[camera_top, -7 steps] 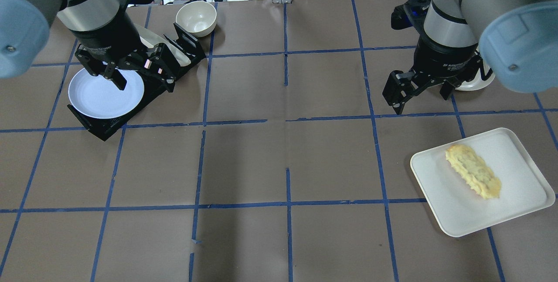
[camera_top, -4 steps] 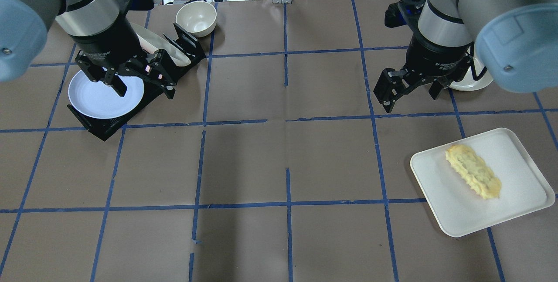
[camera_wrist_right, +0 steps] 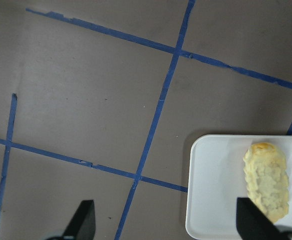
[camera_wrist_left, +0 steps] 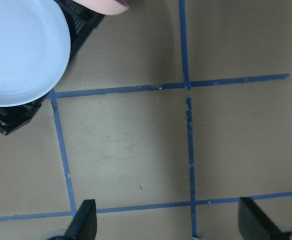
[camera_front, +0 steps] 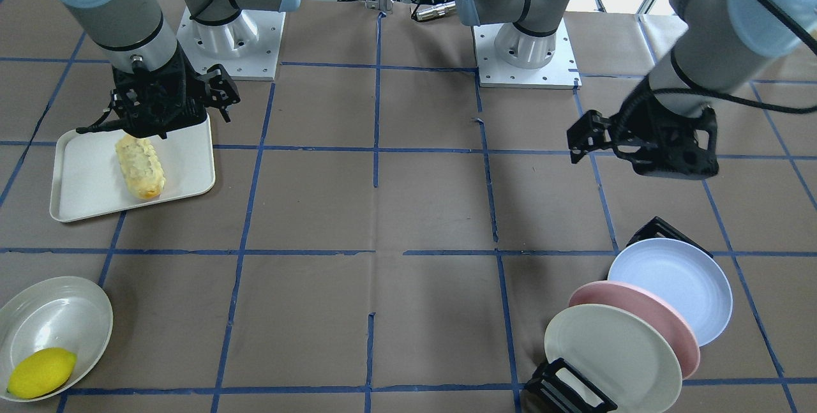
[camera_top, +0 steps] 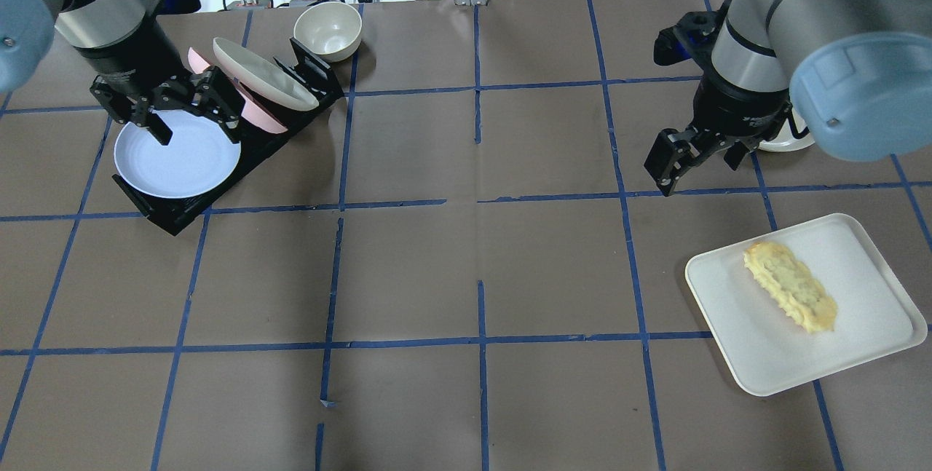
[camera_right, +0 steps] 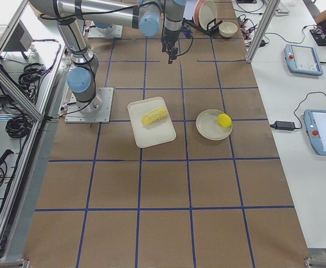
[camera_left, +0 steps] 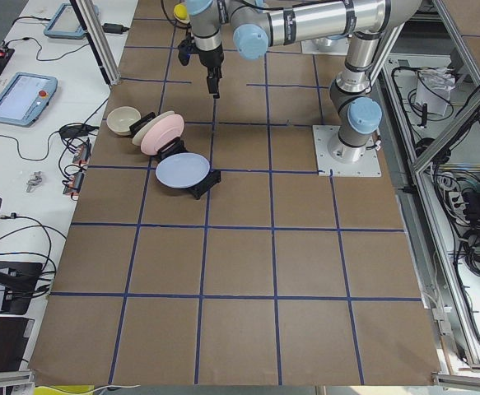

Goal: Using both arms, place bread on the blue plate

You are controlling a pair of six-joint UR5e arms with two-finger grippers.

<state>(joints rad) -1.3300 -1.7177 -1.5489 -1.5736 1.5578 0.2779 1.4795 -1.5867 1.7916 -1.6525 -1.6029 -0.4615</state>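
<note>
The left arm's black two-finger gripper (camera_top: 191, 124) hangs splayed and empty near the round lavender-blue plate (camera_top: 175, 165) propped in a black rack (camera_top: 164, 215). The right arm's black gripper (camera_top: 697, 165), equally wide and empty, hovers near the white rectangular tray (camera_top: 866, 267) where the oblong, bumpy pale-yellow bread (camera_top: 790, 295) lies.

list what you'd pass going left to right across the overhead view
blue plate → cream bowl → right gripper → bread

Brown table (camera_top: 408, 267) gridded with blue tape (camera_top: 480, 343), white side bench (camera_right: 297, 178) with tablets (camera_right: 302, 58), cables (camera_left: 470, 239), aluminium frame posts (camera_right: 260, 30).
</note>
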